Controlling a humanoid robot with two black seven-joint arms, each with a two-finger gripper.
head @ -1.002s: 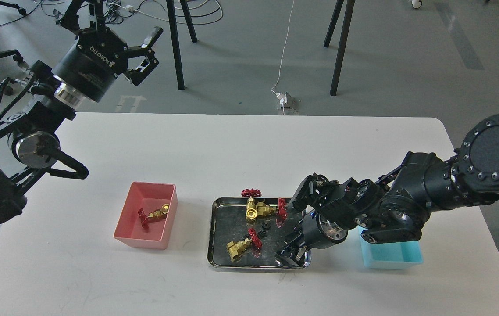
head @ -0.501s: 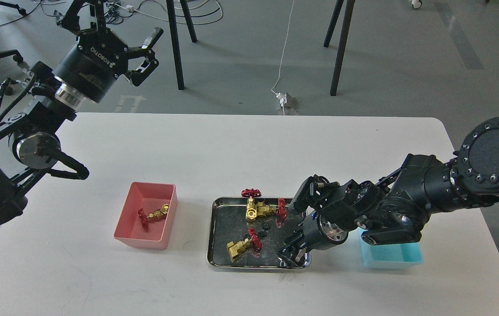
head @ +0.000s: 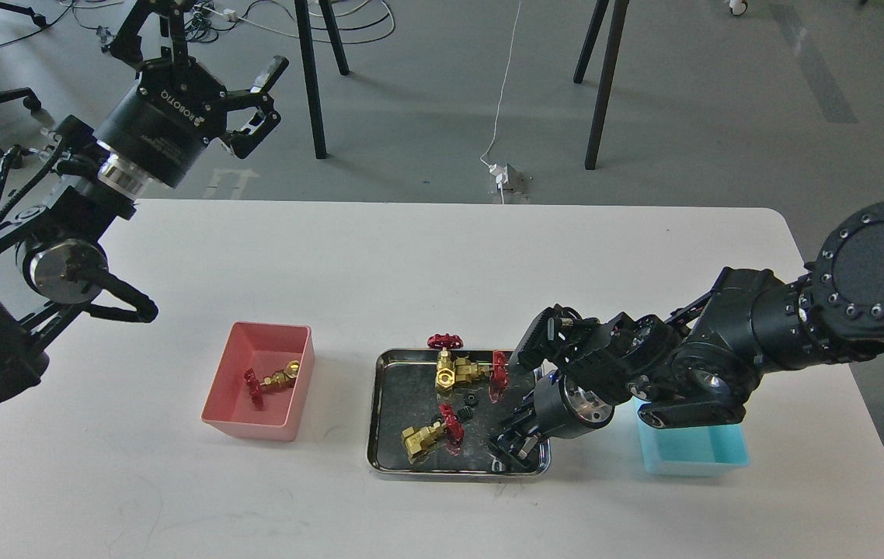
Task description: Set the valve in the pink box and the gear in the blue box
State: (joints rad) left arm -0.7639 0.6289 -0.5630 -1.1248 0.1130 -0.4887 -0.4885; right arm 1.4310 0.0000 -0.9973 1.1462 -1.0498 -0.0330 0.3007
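1 valve [head: 273, 380] lies inside the pink box [head: 259, 424]. 3 more valves [head: 457, 369] and small black gears [head: 471, 401] sit in the steel tray [head: 380, 411] on the white table [head: 380, 264]. The right gripper [head: 510, 453] reaches down into the tray's near right corner; I cannot tell how far its fingers are spread. The blue box [head: 694, 458] sits right of the tray, partly under that arm. The left gripper [head: 259, 93] hangs wide apart above the table's far left edge.

White rounded-corner counter [head: 380, 256], pink box [head: 284, 400] left of centre, shiny steel tray [head: 380, 411] in the middle, blue box [head: 694, 460] right, each set apart from the others.
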